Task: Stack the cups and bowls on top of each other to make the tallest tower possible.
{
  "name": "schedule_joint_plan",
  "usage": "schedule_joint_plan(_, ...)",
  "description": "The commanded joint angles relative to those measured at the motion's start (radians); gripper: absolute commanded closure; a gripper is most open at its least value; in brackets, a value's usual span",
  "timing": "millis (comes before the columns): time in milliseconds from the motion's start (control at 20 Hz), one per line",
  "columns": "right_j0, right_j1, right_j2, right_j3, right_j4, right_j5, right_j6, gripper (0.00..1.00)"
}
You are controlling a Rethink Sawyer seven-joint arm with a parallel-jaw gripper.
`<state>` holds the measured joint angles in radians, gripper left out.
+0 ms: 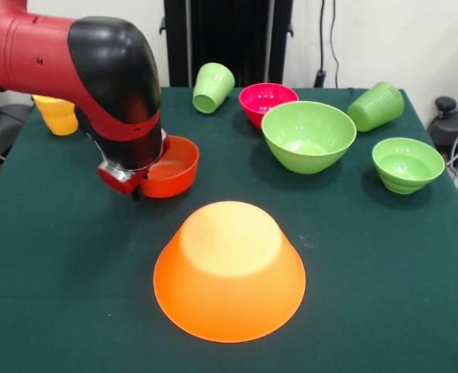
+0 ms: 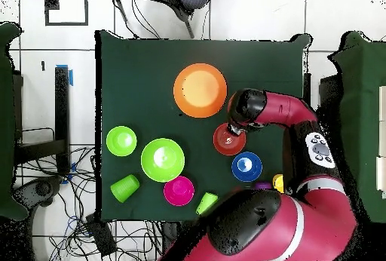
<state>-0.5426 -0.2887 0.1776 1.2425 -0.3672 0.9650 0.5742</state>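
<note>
Two views show the green table (image 1: 50, 256). At the left, the yellow cup (image 1: 57, 114) peeks out behind the red and black arm (image 1: 74, 62). The gripper (image 1: 132, 180) sits at the rim of the red-orange bowl (image 1: 175, 167) (I cannot tell if it is pinching). The huge orange bowl (image 1: 229, 272) lies upside down in front. Next come a tipped green cup (image 1: 213, 87), the pink bowl (image 1: 266, 101), the large green bowl (image 1: 308, 136), another tipped green cup (image 1: 376, 106) and a small green bowl (image 1: 407, 164). From above, a blue bowl (image 2: 246, 167) shows too.

Non-task items: table and surroundings

Dark green table cloth (image 1: 50, 256) is spread over the table; white tiled floor (image 2: 249, 16), a chair (image 2: 162, 1) beyond one table edge, and tangled cables (image 2: 83, 220) off one corner are seen.
</note>
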Motion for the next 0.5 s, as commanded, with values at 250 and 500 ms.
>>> schedule_joint_plan(250,0.051,0.061,0.063,-0.134,0.098,0.172,0.163,1.0)
schedule_joint_plan(500,0.062,0.031,0.059,-0.14,0.142,0.208,0.187,1.0)
